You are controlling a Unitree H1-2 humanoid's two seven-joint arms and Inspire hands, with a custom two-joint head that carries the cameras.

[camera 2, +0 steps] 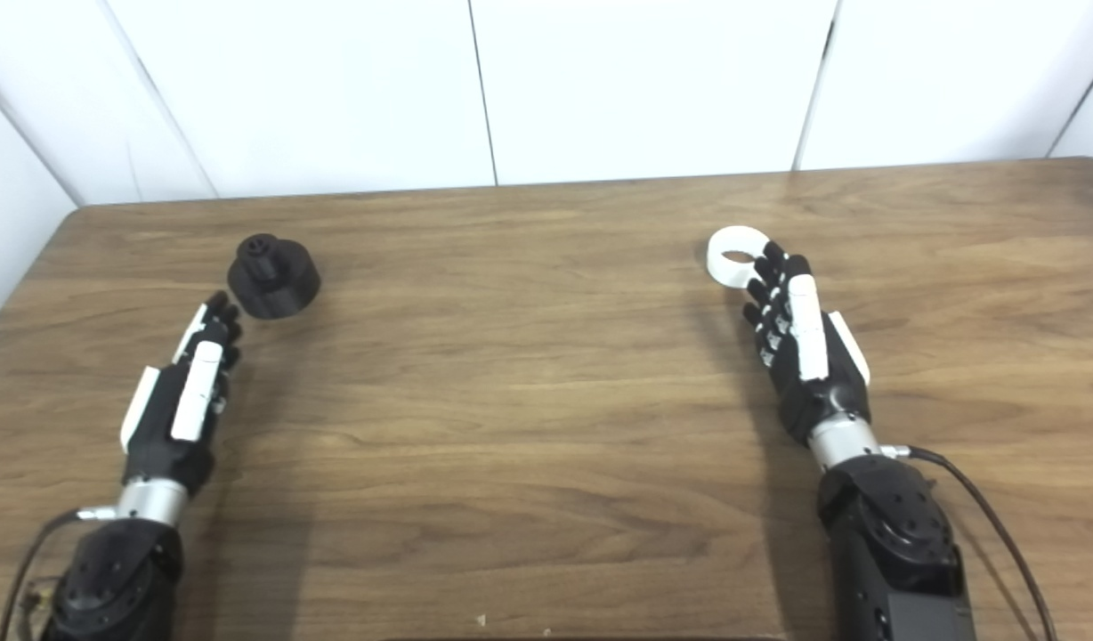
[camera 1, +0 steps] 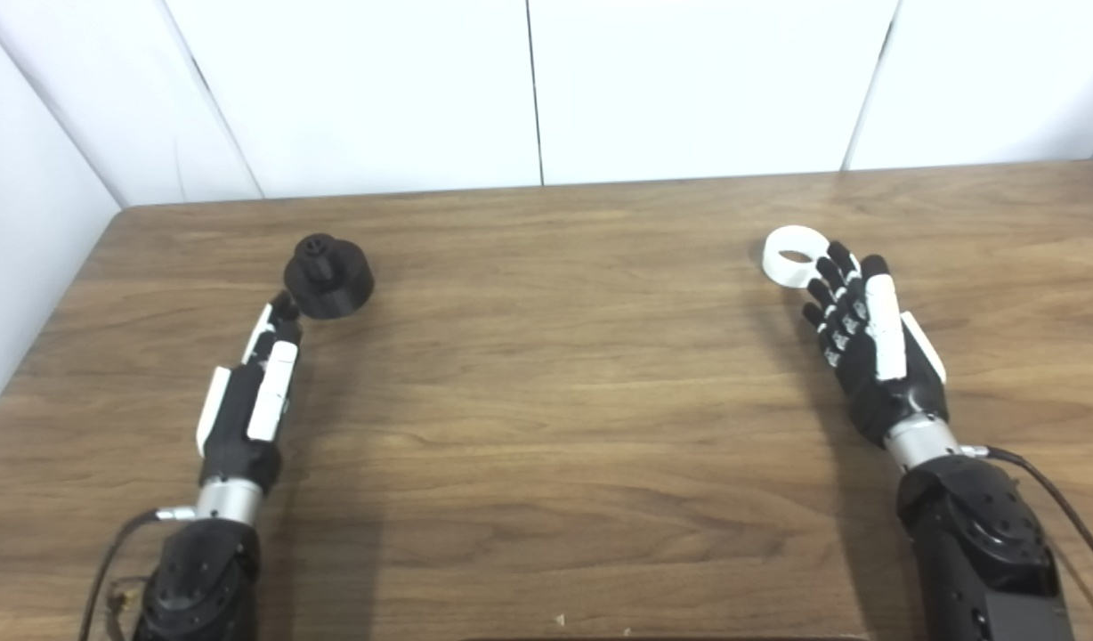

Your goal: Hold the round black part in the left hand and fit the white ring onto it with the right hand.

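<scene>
Still unheld on the desk (camera 1: 546,374): round black part (camera 1: 328,274) just past left hand (camera 1: 248,401), white ring (camera 1: 794,255) at right hand (camera 1: 867,343), fingers straight, empty; risks nudging either away.

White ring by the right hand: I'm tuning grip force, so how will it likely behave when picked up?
The white ring looks like rigid plastic, so probably stiff and light. It lies flat on the wooden table, likely hard to get fingers under. Set on edge, it might roll. The right hand is open beside it.
</scene>
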